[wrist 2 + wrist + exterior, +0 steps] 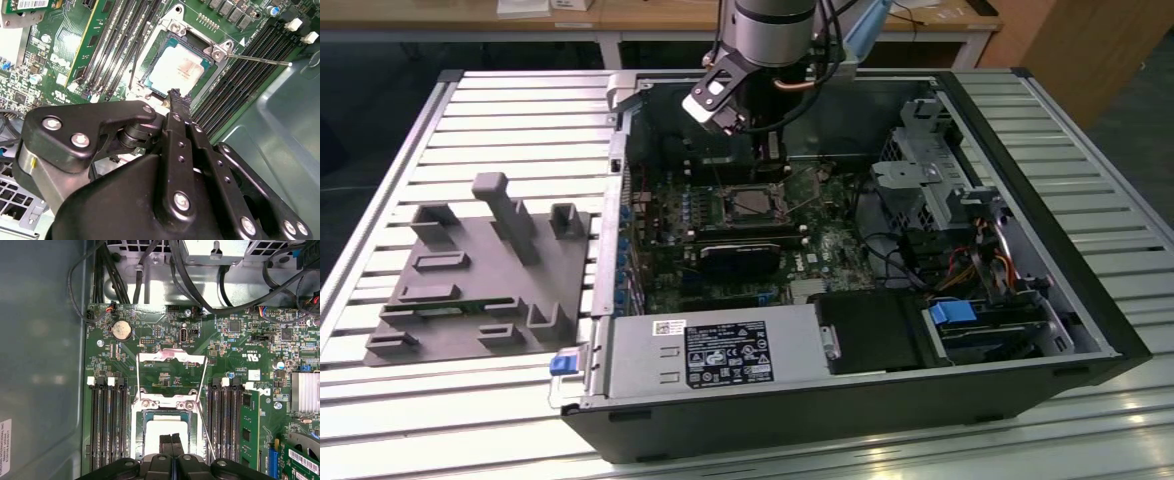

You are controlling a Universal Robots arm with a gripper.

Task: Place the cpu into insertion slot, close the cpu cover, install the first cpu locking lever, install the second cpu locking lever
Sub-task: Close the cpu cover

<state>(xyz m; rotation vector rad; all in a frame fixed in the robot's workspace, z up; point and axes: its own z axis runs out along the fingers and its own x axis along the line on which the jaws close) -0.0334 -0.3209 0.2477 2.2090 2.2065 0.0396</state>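
Down in the single insertion slot (pixel 196 82) lies the one cpu (pixel 182 70), flat, its pale top uncovered. The one cpu cover (pixel 172 357) stands swung open off the slot at its hinge end. One thin locking lever (pixel 260 59) juts out sideways from the slot's corner. The gripper (pixel 171 441) hangs just over the cpu's near edge, its two black fingers pressed together with nothing between them. Two banks of long black memory slots (pixel 107 425) flank the socket, and one coin battery (pixel 121 330) sits beyond, all inside one open computer case (pixel 854 410).
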